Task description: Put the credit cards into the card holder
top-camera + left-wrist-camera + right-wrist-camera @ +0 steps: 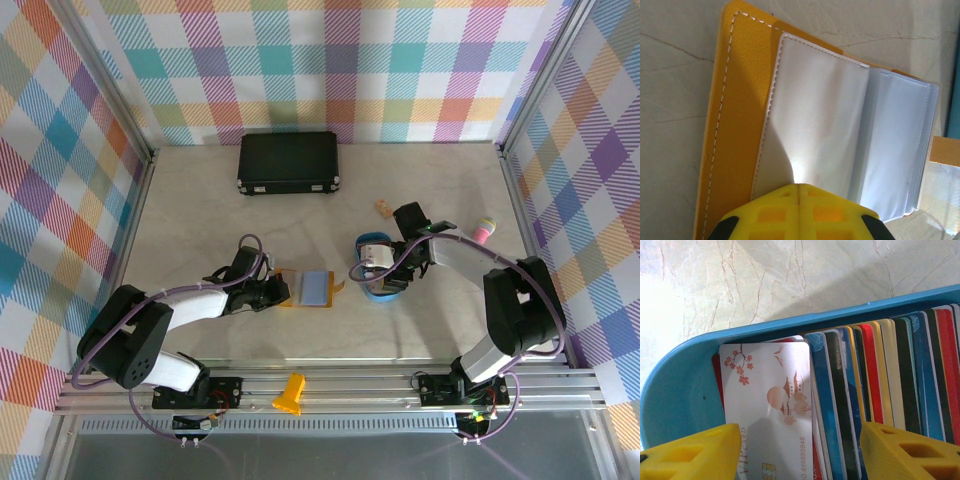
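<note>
The card holder (312, 288) lies open on the table, mustard-yellow outside (737, 130) with pale clear pockets (825, 120) inside. My left gripper (283, 293) is shut, and its yellow tip (799, 186) rests on the near edge of the left pocket page. The credit cards (875, 385) stand packed on edge in a blue tray (680, 390). A white VIP card (767, 400) with a red blossom print leans at the front of the row. My right gripper (800, 440) hangs open over the tray (380, 290), its fingers (695, 455) straddling the white card and several behind it.
A large black case (288, 163) lies at the back of the table. A pink object (484, 232) and a small tan piece (383, 208) lie to the right rear. A yellow part (290, 393) sits on the front rail. Checked walls enclose three sides.
</note>
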